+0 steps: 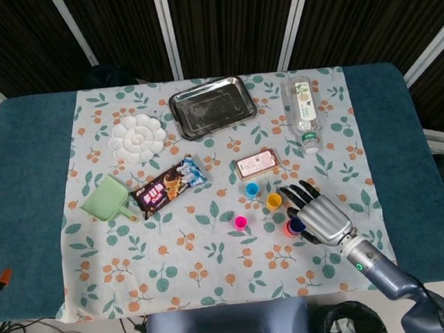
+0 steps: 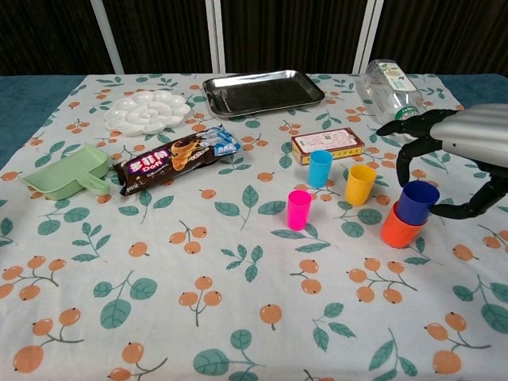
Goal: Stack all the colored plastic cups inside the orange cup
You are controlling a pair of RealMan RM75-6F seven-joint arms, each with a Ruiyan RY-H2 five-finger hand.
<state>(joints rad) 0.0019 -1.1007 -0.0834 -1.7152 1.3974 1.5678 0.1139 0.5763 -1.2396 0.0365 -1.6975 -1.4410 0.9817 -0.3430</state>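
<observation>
The dark blue plastic cup [image 2: 416, 202] is partway into the orange plastic cup [image 2: 398, 229], apparently gripped by the right hand [image 2: 458, 159].

On the tabletop [image 2: 238, 317], the tray [image 2: 262, 91] lies at the far edge, with the bottle [image 2: 390, 86] to its right and the palette [image 2: 148, 111] to its left. Nearer, from left to right, lie the scoop [image 2: 67, 173], the snack packet [image 2: 176, 157] and the small box [image 2: 327, 144]. 3 single cups [image 2: 320, 168] stand before the box. To their right, the inner cup [image 2: 417, 202] is partway into the bottom cup [image 2: 399, 228], under the right hand [image 2: 456, 151].
</observation>
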